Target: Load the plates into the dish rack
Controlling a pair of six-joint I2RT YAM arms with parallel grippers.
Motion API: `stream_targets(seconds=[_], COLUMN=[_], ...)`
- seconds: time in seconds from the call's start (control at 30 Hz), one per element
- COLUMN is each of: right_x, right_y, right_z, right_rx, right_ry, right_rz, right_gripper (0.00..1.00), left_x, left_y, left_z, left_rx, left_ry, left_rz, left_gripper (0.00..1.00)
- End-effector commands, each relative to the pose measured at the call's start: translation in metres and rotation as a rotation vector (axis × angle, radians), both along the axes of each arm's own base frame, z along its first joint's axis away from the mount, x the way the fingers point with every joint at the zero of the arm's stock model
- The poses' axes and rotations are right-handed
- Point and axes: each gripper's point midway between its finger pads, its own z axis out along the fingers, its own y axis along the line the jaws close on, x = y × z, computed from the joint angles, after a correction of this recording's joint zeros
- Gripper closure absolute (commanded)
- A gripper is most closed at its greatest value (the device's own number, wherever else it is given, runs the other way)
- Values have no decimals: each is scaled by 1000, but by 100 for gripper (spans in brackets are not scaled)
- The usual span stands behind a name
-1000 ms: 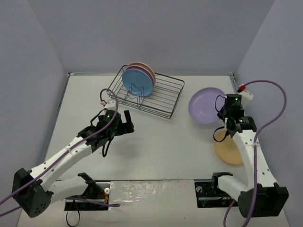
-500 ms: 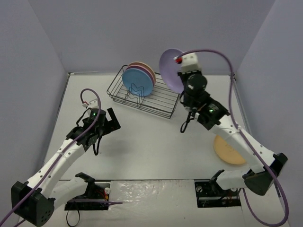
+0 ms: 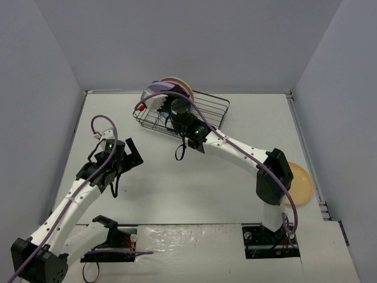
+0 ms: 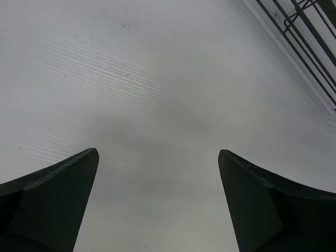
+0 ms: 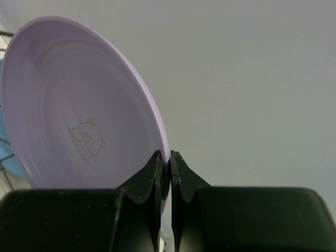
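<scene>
Right wrist view: lilac purple round matte plastic plate (image 5: 79,121) pinched at its rim between the clenched jaws of the right gripper (image 5: 169,160), held on edge, well towards the lens. From the top external view, same plate (image 3: 162,88) up over the 9 o'clock end of the rectangular dish rack of thin dark wire (image 3: 209,109), right gripper (image 3: 168,101) just under it. Not yet seated in a divider, as far as can be told. Sliver of pale blue plate (image 5: 4,152) at 9 o'clock behind the lilac one, apparently standing in the rack. Pinkish plate (image 3: 177,81) at the rack's far side. Orange-yellow round plate (image 3: 299,181) flat on the white table (image 3: 206,177) at 4 o'clock, partly hidden by the right arm, not yet loaded.

Handling, as a judgement: light, stiff, thin-walled. Unlikely to break, but liable to swing or slide in a single-point rim pinch, with the matte finish lending some bite. Best taken at the rim, as now, deep enough to cover the lip. Best lowered edge-first into a free zigzag slot next to the blue one.

Left gripper (image 3: 131,154) at 8 o'clock, jaws spread wide, nothing between them. Left wrist view: gripper (image 4: 157,157) over bare table, rack corner (image 4: 310,31) at 1 o'clock.

Markings: small bear-like cartoon outline (image 5: 86,139) printed in the lilac plate's well. No letters or brand legible anywhere
</scene>
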Motion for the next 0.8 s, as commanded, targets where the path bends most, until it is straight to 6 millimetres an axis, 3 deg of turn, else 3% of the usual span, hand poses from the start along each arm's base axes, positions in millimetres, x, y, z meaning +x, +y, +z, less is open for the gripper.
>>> stream_targets(seconds=[0.0,0.17,0.23,0.43,0.77], right_x=[15,35,38,51,53], right_y=[7,26,29,39,32], right_z=[64,38,39,16,17], right_rx=[107,80,82,62,72], right_ry=[-212,-194,-200,-188,-230], right_rz=[-45,-60,-67,-100,-165], right_gripper=[100,100,100,100,100], left_x=[6,4,3,4,7], left_y=[6,11,11,10,5], left_z=[12,10,11,11,10], left_rx=[-1,5,3,-7,-18], left_ry=[-41,-30,-33,-35,-36], left_rz=[22,28,29,20,-5], left_gripper=[3,3,3,3,3])
